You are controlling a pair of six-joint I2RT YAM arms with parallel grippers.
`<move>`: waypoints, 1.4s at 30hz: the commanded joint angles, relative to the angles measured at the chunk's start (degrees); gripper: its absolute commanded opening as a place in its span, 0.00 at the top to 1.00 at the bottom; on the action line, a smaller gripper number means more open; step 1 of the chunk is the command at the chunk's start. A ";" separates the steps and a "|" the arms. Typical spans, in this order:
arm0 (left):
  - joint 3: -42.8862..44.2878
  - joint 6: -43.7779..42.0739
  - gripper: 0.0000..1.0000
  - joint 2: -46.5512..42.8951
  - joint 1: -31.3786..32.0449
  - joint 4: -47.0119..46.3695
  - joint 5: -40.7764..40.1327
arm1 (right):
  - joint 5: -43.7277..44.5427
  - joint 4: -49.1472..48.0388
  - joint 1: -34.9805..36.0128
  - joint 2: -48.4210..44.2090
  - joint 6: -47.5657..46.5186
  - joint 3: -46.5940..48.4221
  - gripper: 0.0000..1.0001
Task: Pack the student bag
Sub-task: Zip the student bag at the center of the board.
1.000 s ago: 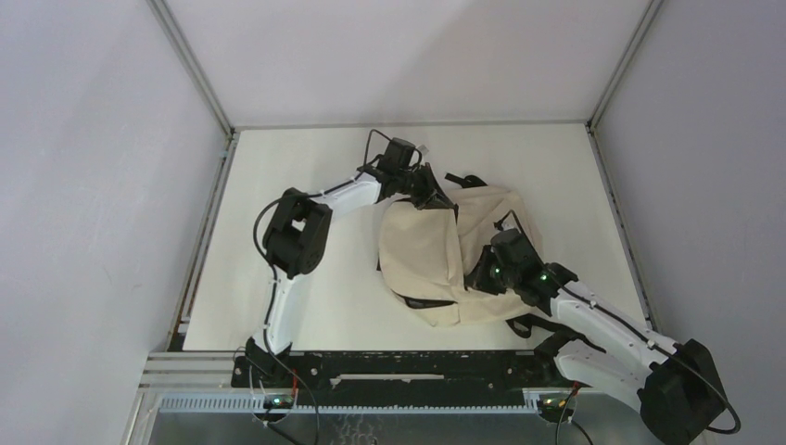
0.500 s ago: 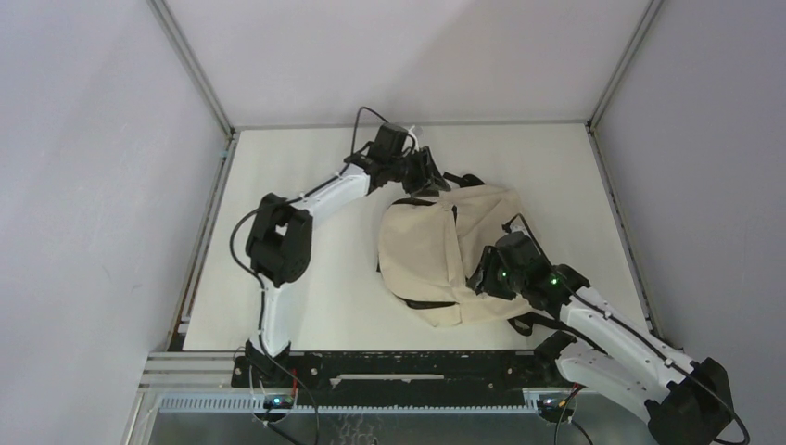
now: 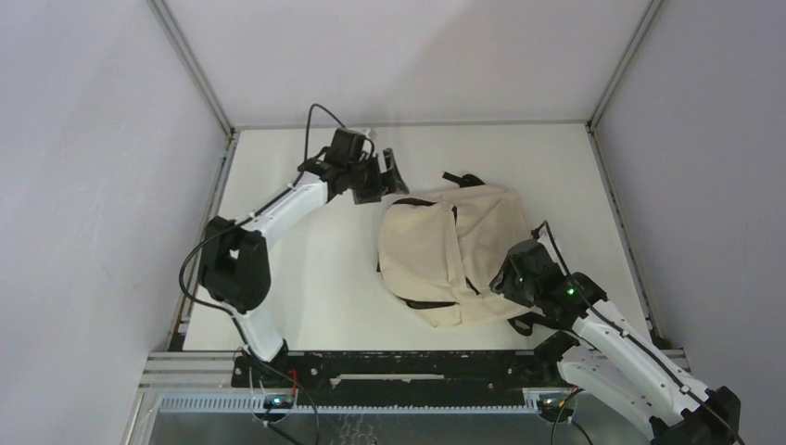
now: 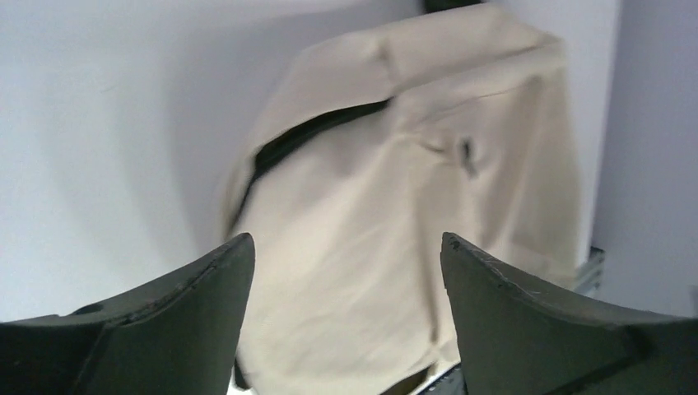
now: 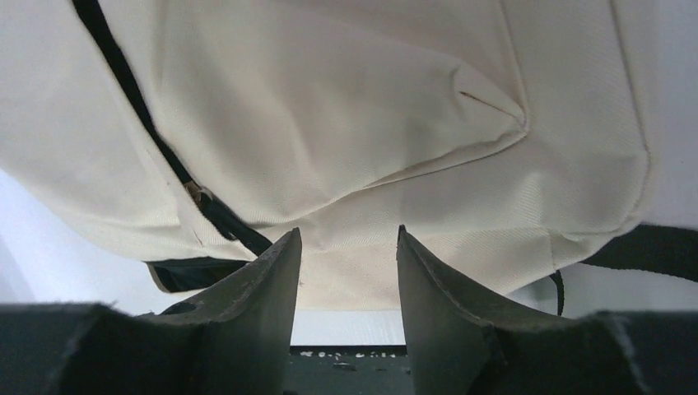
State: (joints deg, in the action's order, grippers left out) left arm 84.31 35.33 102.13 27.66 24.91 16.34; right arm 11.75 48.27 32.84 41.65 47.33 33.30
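The student bag [image 3: 454,248], cream canvas with black zip trim, lies flat on the white table [image 3: 306,278] right of the middle. My left gripper [image 3: 383,175] hovers just off the bag's far left corner, open, with nothing between its fingers. In the left wrist view the bag [image 4: 395,173] fills the space beyond the left gripper [image 4: 346,240]. My right gripper [image 3: 505,276] is at the bag's near right edge, open and empty. The right wrist view shows the bag [image 5: 329,107] and its black zip just ahead of the right gripper [image 5: 347,233].
Black straps stick out at the bag's far end [image 3: 462,178] and near right side [image 5: 650,251]. Grey walls with metal posts [image 3: 190,65] close in the table on three sides. A black rail [image 3: 399,366] runs along the near edge.
Both grippers have opened and let go of the bag. The left arm has drawn back to the far left, the right arm toward the near right. The bag lies flatter.
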 commanded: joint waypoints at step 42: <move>-6.54 22.87 1.00 -14.09 0.99 -22.99 15.23 | 15.89 -17.76 30.99 13.41 -19.36 10.05 0.17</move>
State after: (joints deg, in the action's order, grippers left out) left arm 72.36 55.77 88.33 28.75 7.77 31.24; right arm 18.20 32.27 60.97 48.36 31.33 38.81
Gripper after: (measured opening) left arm 0.015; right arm 0.812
